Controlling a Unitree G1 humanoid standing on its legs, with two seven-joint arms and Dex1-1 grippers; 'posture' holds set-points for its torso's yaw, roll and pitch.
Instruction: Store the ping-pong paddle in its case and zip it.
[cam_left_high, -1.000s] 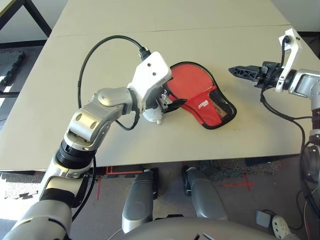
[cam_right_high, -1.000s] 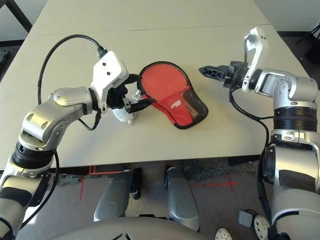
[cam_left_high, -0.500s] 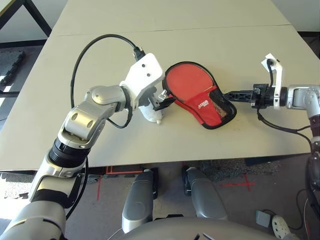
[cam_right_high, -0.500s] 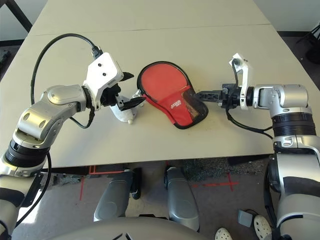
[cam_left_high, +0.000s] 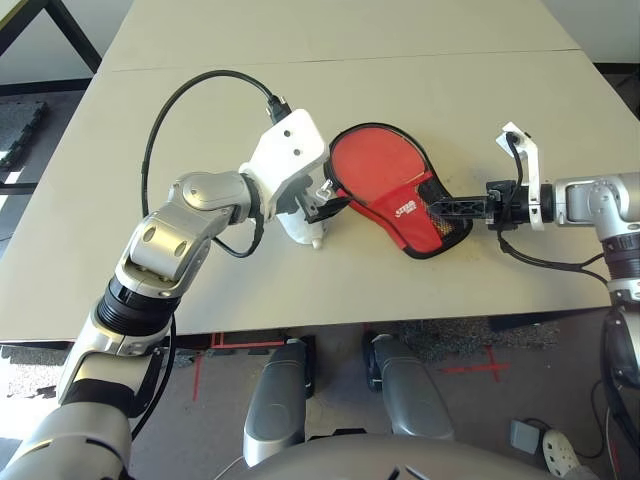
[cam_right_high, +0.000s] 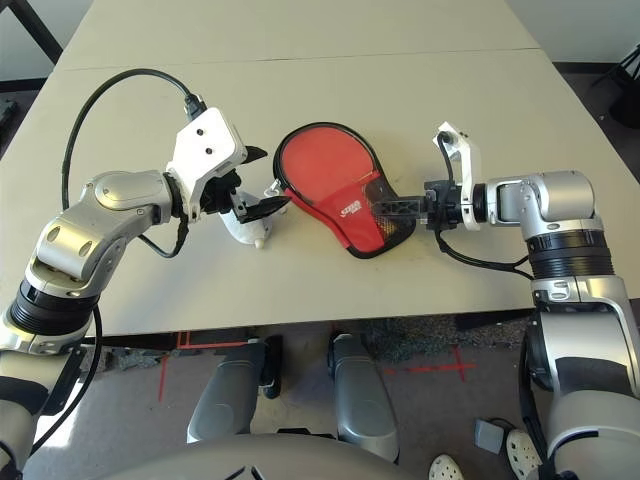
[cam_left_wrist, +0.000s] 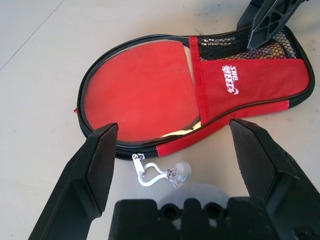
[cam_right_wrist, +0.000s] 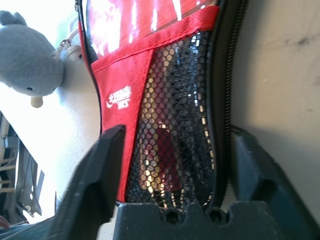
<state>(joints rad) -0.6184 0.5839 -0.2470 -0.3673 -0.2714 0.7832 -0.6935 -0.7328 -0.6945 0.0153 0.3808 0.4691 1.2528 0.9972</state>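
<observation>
- Paddle case (cam_left_high: 408, 208): lay on table (cam_left_high: 230, 290), ping-pong paddle (cam_left_wrist: 140, 90) inside; long axis diagonal, rounded head far-left, handle end near-right.
- Left gripper (cam_left_wrist: 175, 122): wide, empty.
- Right gripper (cam_right_wrist: 179, 129): fingers apart at handle end.

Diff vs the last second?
Right tool moved leftward from beside the case to over its mesh pocket, no lift visible. Left tool drew back slightly toward the robot's left, open. Case and grey plush stayed put.
</observation>
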